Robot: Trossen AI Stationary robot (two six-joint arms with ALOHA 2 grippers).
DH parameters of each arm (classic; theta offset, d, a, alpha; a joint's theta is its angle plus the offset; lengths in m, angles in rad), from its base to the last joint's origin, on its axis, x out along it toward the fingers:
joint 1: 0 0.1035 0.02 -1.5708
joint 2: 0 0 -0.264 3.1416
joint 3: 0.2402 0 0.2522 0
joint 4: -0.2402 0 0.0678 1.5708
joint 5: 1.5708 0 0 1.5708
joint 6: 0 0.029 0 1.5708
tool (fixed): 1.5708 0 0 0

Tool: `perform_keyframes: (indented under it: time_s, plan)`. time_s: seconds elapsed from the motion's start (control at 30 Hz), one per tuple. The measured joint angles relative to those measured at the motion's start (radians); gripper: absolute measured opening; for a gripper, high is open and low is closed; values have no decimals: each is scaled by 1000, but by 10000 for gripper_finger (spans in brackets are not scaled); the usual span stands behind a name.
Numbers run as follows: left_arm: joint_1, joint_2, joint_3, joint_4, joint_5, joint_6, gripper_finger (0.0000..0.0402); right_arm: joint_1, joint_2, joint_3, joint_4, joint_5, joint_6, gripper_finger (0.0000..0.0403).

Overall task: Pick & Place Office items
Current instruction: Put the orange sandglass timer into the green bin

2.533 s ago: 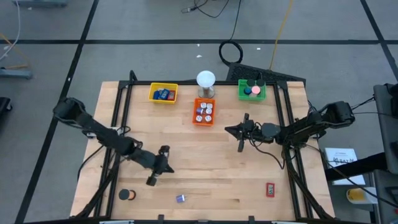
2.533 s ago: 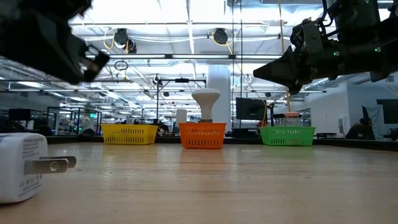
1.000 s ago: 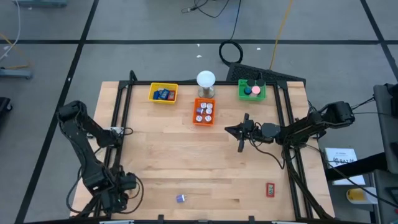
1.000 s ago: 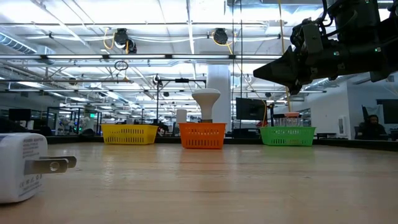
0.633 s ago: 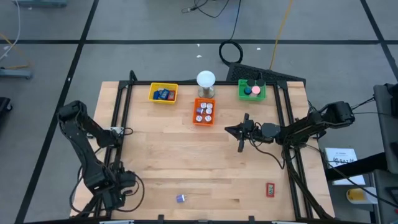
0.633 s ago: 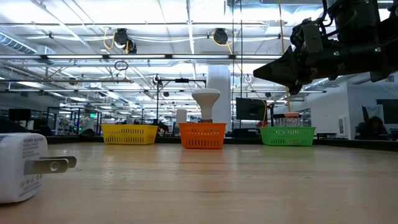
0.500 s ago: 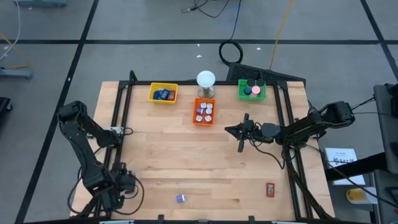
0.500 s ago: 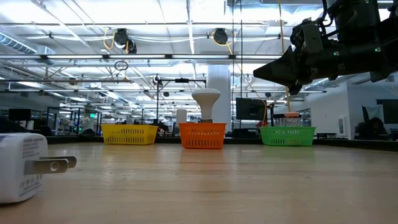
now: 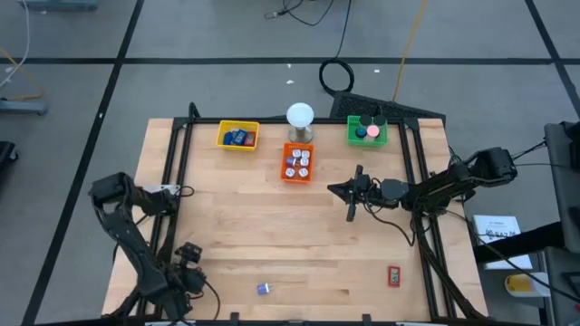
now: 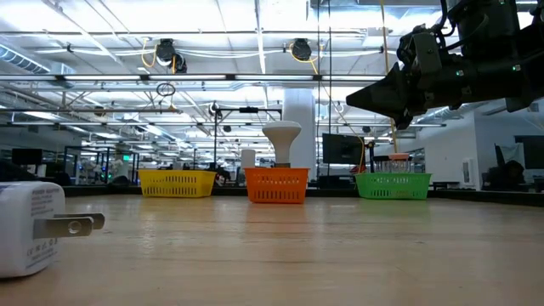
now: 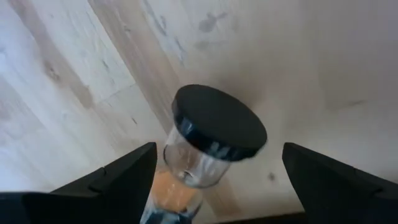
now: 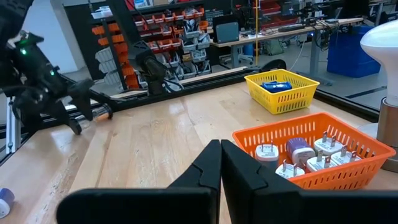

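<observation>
In the left wrist view a round piece with a black top and a clear side stands on the wood. My left gripper is open over it at the table's near left corner, one finger on either side, apart from it. The high view hides this piece under the gripper. A small purple piece and a red block lie near the front edge. My right gripper hangs shut above the table's middle right, pointing left, also seen in the low view and its own wrist view.
Along the far edge stand a yellow tray, an orange tray and a green tray, each with pieces inside, and a white globe lamp. A white plug adapter lies close to the low camera. Bare wood lies between the arms.
My left arm has folded lower, and its gripper has shifted toward the table's left edge while staying over the near left corner. My right arm has kept still.
</observation>
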Motion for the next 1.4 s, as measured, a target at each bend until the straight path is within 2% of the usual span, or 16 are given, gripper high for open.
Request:
perform_keyframes:
  time_s: [0.1,0.2,0.5,0.53,0.67,0.8,0.9,0.97,1.0,1.1,1.2,1.27,1.4]
  plan:
    - [3,38,0,0,-13,30,344,0,0,0,0,0,0,4]
    - [15,49,1,0,-33,29,318,0,0,0,0,0,0,4]
    - [76,50,1,28,-120,19,170,0,0,0,0,0,0,4]
    - [81,46,1,38,-140,31,164,0,0,0,0,0,0,4]
    - [106,-17,0,84,-290,54,164,0,0,0,0,0,0,4]
    - [139,-145,-17,189,-478,103,164,0,0,0,0,0,0,4]
    - [175,-271,-109,454,-634,242,164,0,0,0,0,0,0,4]
    - [221,-352,-223,740,-670,401,164,0,0,0,0,0,0,4]
    - [254,-387,-293,907,-656,487,164,0,0,0,0,0,0,4]
    - [390,-431,-492,1400,-499,710,164,0,0,0,0,0,0,4]
    - [567,-415,-624,1780,-348,814,164,0,0,0,0,0,0,4]
    - [687,-377,-664,1947,-262,841,164,0,0,0,0,0,0,4]
    - [864,-257,-652,2134,-99,842,164,0,0,0,-3,0,0,4]
